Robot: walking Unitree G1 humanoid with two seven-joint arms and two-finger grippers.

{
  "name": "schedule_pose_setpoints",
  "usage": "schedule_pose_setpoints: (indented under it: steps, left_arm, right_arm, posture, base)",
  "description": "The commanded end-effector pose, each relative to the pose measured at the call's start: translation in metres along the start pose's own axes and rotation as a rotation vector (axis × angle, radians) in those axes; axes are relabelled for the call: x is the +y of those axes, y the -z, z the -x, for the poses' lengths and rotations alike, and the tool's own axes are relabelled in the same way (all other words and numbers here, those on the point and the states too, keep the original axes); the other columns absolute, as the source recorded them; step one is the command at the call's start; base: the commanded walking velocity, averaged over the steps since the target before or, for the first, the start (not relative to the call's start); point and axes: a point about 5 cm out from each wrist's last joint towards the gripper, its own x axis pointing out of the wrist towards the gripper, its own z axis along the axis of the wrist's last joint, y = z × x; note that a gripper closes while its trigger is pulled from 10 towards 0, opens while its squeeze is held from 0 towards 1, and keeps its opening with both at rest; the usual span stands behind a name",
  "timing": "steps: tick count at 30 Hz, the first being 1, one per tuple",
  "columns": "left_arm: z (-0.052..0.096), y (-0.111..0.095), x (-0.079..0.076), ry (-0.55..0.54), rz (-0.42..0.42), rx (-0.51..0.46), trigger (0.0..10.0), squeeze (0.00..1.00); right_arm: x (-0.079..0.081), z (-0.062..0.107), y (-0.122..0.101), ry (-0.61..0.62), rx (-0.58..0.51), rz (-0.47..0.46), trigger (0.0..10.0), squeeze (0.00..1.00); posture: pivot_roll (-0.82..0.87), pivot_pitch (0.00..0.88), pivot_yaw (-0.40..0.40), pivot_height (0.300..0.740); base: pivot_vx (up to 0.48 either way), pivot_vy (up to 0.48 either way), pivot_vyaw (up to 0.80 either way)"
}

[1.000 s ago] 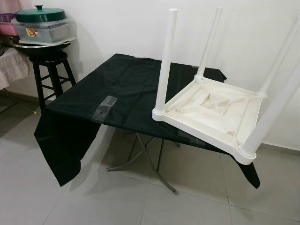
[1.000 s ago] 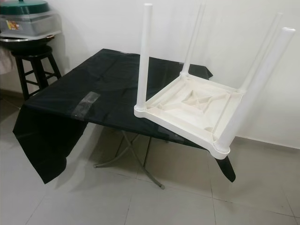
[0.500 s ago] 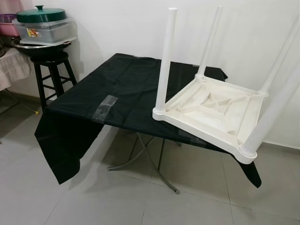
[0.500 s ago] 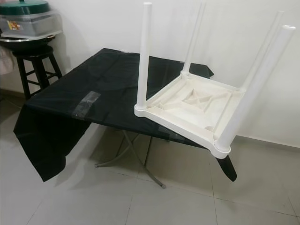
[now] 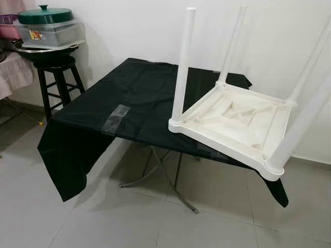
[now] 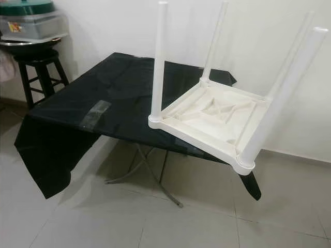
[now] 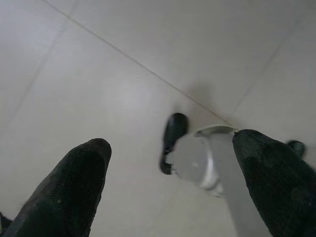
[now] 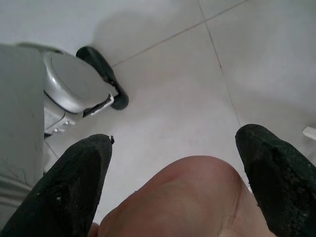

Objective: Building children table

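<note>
Glossy white plastic children's table, slightly shiny black cloth, perhaps plastic sheeting

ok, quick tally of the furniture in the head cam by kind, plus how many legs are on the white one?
White plastic table, upside down: 1 (4 legs fitted)
Folding table under black cover: 1
Black stool: 1
Cloth-covered table at left edge: 1
Total: 4 pieces

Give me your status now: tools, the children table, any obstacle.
Left tool and right tool open, hanging over floor tiles. White children table upside down on black-covered table, four legs up. Person's skin close under right tool.
</note>
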Motion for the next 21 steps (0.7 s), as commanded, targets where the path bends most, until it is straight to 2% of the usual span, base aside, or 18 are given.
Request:
schedule_pose_setpoints:
  steps: [1, 21]
  left_arm:
    - [-0.0003, -0.0002, -0.0024, 0.002, 0.003, 0.005, 10.0, 0.00]
    - [-0.0001, 0.0015, -0.0016, 0.000, 0.015, 0.007, 10.0, 0.00]
  right_arm:
    - [0.0849, 0.0373, -0.1516, -0.153, -0.426, 0.689, 10.0, 0.00]
    - [0.0872, 0.0379, -0.1514, -0.160, -0.433, 0.712, 10.0, 0.00]
  posture:
    - [0.06, 0.000, -0.058, 0.740]
    - [0.07, 0.000, -0.062, 0.740]
  base:
    - [0.000, 0.000, 0.00]
    - [0.000, 0.000, 0.00]
